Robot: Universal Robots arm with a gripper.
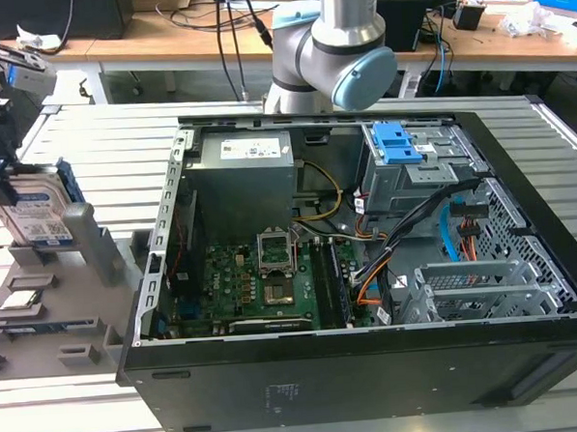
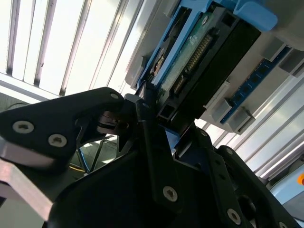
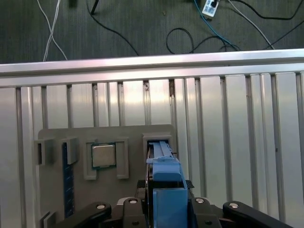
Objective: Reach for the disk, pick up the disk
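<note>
The open computer case (image 1: pixel 326 379) lies on its side on the slatted metal table (image 1: pixel 101 139). Everything else here is placed from it.

Well off the case, toward the exterior view's left, the gripper (image 1: pixel 4 187) hangs over a grey fixture plate (image 1: pixel 43 330) that lies just beside the case's side wall. The disk (image 1: pixel 44 205) stands upright on edge there. In the exterior view its labelled face shows, with the blue frame along the edge nearer the case.

The jaws are clamped on the disk. In the first wrist view the black fingers (image 3: pixel 197 209) sit tight against both sides of the blue frame. In the second wrist view one finger (image 2: pixel 149 137) runs up to the drive's edge beside its connector pins.

The disk's lower end is at its slot in the plate, next to a grey post (image 1: pixel 89 241). Whether it is free of the slot cannot be told. A square processor chip (image 3: pixel 103 155) lies in a neighbouring pocket of the same plate.

Inside the case, from the exterior view's left to its right, come:
- the green motherboard (image 1: pixel 244 286), with the grey power supply (image 1: pixel 243 170) against the far wall beyond it;
- a blue-handled drive bay (image 1: pixel 398 142);
- a bundle of cables (image 1: pixel 433 208).

Behind the case's far wall rises the arm (image 1: pixel 333 44).
</note>
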